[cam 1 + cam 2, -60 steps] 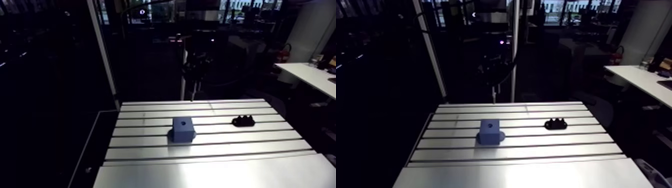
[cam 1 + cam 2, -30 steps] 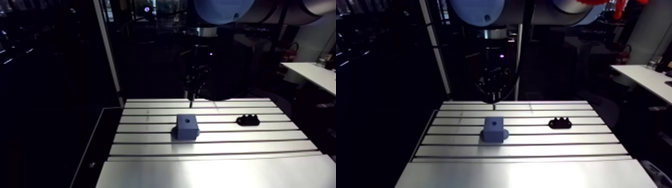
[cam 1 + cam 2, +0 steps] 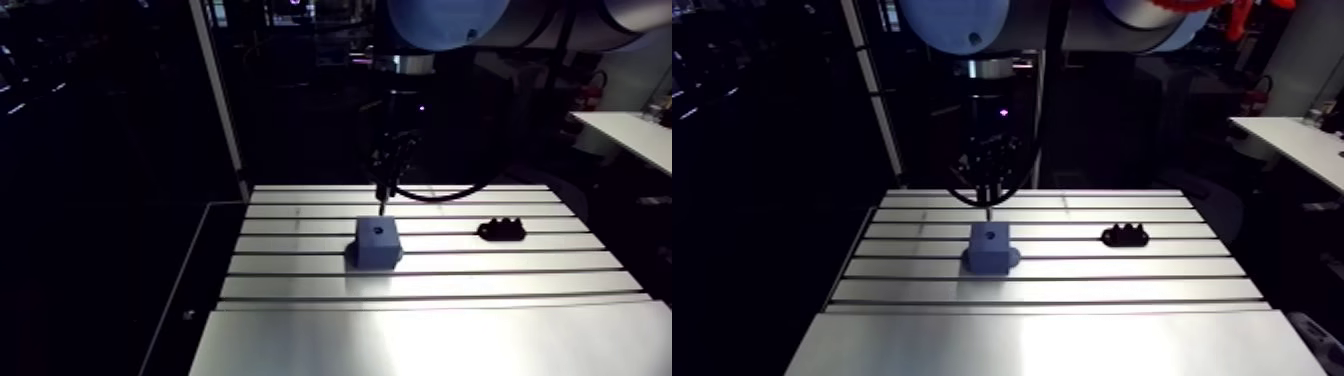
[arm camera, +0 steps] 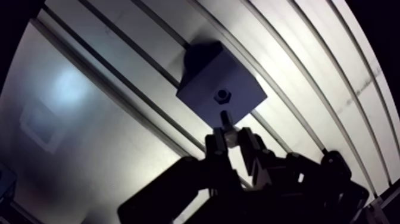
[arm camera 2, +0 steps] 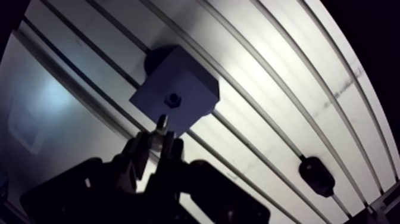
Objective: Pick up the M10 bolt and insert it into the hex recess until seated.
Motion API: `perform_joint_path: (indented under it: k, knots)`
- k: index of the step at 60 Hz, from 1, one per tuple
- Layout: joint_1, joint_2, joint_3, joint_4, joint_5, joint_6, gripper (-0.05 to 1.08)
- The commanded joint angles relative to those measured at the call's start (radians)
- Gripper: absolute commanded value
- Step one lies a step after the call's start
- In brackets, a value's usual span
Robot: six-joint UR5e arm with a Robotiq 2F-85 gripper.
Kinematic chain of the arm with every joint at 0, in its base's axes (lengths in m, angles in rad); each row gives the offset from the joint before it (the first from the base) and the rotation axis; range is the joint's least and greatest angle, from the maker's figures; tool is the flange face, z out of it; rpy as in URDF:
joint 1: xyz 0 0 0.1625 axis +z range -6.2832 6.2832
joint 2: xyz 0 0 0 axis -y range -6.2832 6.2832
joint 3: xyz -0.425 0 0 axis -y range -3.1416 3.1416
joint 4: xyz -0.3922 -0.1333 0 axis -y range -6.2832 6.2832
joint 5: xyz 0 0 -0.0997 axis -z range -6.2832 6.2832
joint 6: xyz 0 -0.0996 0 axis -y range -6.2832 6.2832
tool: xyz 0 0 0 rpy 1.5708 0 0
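Pinching the M10 bolt between its two fingers, the gripper hangs at centre frame in the arm view, coming down from the top edge.

- M10 bolt: clamped by its upper part, shank sticking out past the fingertips. In the wrist view its tip points at the blue block and stops just short of the hex recess, not yet inside it.
- Blue block: cube-like, resting on the slotted table, centre of the arm view, directly below the gripper. The hex recess sits in the middle of its top face.
- Black holder: small, dark and low, right of centre in the arm view, well apart from the block. Detail is too dim to tell.
- Table: bright aluminium, with slots running across the frame.
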Motion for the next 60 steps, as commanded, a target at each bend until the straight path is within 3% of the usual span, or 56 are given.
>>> perform_joint_path:
  k: [1,24,60]
  knots:
    - [0.003,0.006,0.002,-0.002,0.001,0.004,0.92]
    - [0.002,0.041,0.001,-0.055,-0.003,0.001,0.93]
    - [0.002,0.054,0.011,-0.055,-0.002,0.002,0.93]
